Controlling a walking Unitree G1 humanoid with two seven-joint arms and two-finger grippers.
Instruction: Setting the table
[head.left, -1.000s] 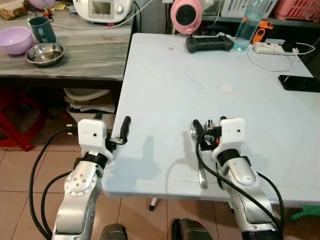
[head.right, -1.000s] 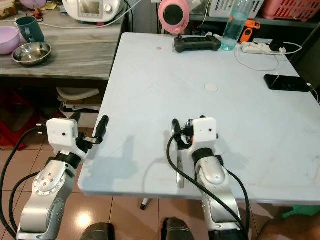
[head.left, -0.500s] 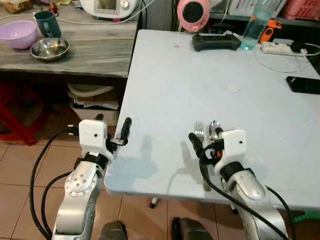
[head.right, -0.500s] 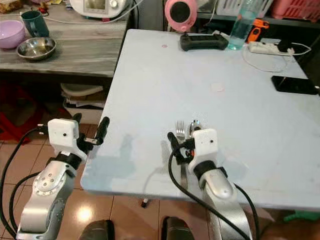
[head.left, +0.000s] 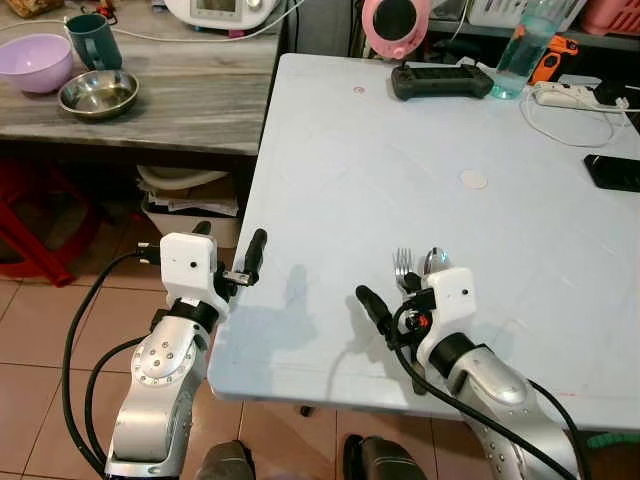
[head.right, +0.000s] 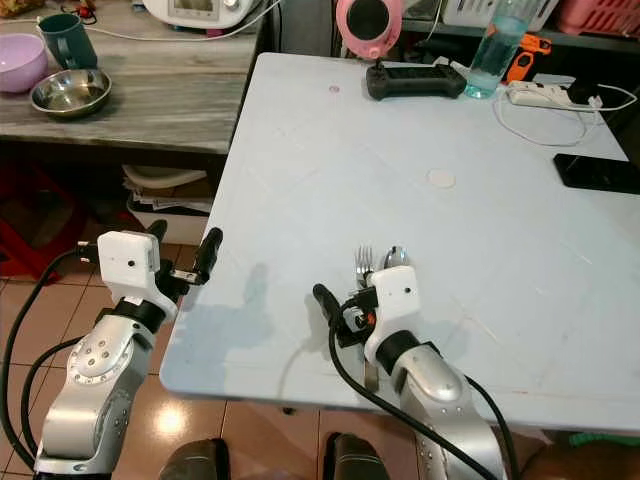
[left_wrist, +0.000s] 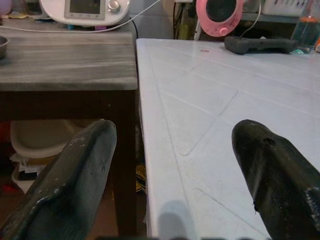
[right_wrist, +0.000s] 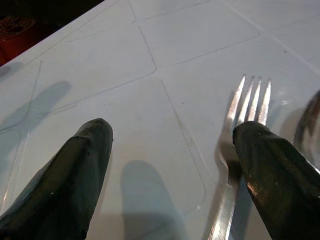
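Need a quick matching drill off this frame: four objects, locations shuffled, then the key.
Things:
1. fork
2. steel bowl
3. black game controller
4. black phone

Places:
A. far end of the white table, beside the water bottle
B. wooden side counter, next to the purple bowl
C. white table's right edge
D. near edge of the white table, just ahead of the right gripper

Pairs: 1-D, 2-B, 3-A, 4-C
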